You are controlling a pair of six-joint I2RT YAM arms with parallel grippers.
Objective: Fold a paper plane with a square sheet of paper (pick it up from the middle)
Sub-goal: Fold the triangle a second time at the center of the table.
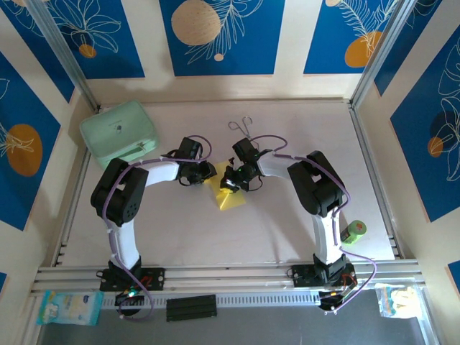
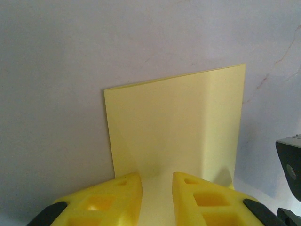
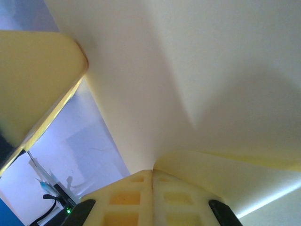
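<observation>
Two hands meet at the sheet (image 1: pixel 231 200), centre of the desk (image 1: pixel 287 230): right hand (image 3: pixel 151 172) pinching it, left hand (image 2: pixel 156 179) slightly spread at its edge; expect it light, floppy, crease-prone, so grip near folds.

top: overhead, whole table (image 1: pixel 287 230) | wrists: close, sharing yellow sheet (image 2: pixel 174 127)

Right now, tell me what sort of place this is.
Probably a robot lab test cell, not a home or shop. A pale table is fenced by aluminium rails and blue leaf-print panels, with a left arm and right arm bolted at its near edge, working a yellow sheet of paper.
</observation>
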